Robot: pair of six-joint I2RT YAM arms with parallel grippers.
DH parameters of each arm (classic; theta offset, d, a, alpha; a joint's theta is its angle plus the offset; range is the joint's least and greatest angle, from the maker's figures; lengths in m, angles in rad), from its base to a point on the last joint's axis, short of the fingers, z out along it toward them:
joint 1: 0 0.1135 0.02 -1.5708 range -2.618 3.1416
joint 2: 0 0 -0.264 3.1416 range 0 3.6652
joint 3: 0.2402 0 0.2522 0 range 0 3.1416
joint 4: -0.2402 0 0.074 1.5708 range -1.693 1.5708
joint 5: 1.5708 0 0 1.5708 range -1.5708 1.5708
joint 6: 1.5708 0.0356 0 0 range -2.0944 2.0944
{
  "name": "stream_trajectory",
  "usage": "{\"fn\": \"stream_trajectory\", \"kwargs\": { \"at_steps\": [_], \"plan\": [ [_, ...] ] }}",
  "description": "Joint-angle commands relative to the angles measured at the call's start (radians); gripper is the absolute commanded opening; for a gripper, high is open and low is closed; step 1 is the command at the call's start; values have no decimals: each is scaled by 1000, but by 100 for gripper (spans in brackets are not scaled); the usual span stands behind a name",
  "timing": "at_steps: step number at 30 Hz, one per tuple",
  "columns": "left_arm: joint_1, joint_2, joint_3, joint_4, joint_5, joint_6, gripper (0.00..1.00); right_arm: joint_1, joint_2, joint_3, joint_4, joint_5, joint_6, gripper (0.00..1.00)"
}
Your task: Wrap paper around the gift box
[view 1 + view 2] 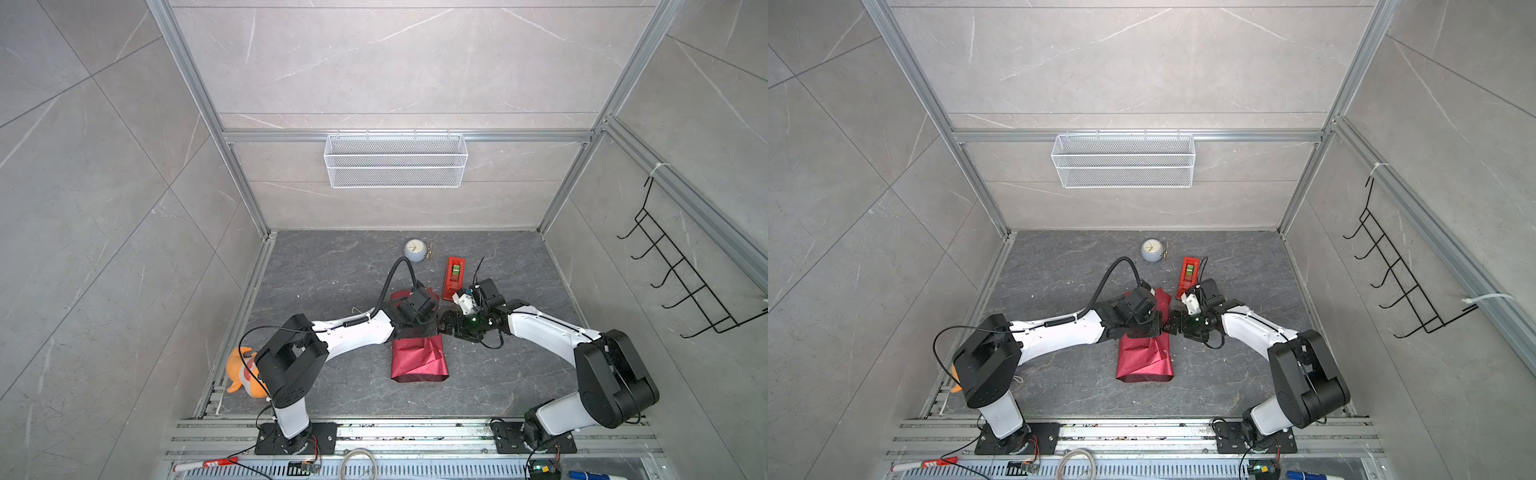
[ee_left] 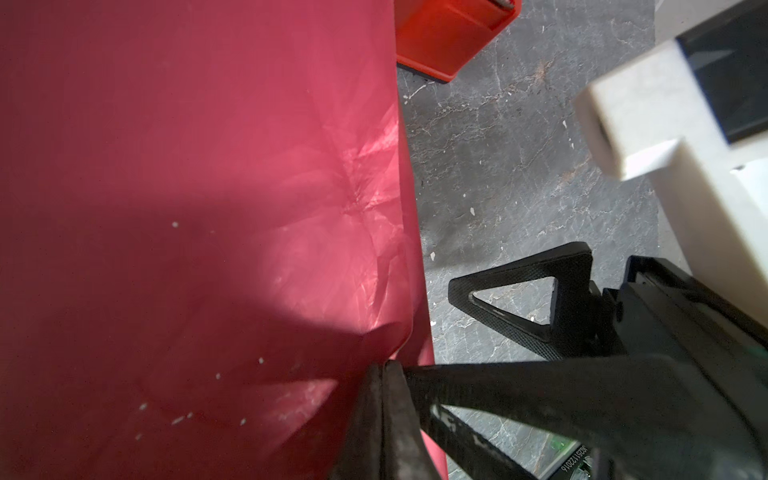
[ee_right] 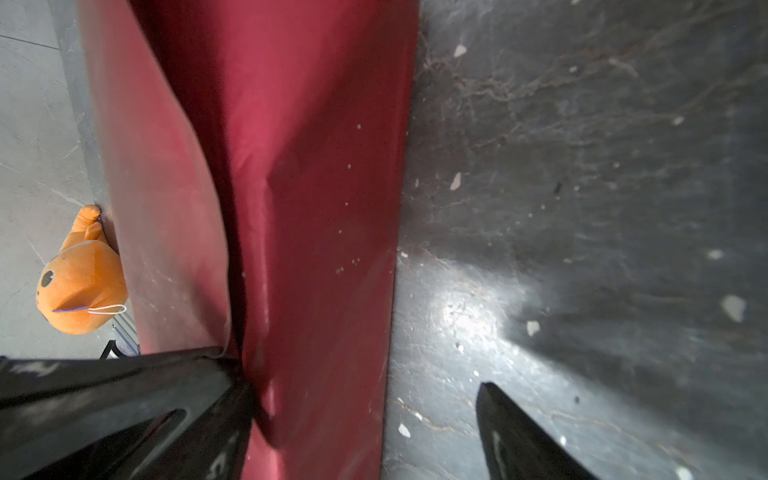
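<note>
Right now the paper [image 1: 419,359] lies mid-desk [image 1: 332,270] as a long bundle, with its long axis running from my near rail toward the back wall. I can't see the gift box and judge it's inside the wrap. My left jaws are pressed together, pinching the paper's right-hand long edge. My right jaws stand spread just beside them, one finger [image 3: 124,395] against the paper and the other over bare desk. That edge lies just left of the right jaws, so I reckon they're placed to close on it.
</note>
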Motion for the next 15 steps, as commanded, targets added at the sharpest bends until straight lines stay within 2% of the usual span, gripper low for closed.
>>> {"fn": "stream_trajectory", "kwargs": {
  "at_steps": [1,15],
  "plan": [
    [0,4,-42,-40,-8,-4,0,-19,-36,27,-96,13,-14,86],
    [1,4,-38,-46,-11,2,0,-27,-37,-30,-37,-62,14,85]
  ]
}}
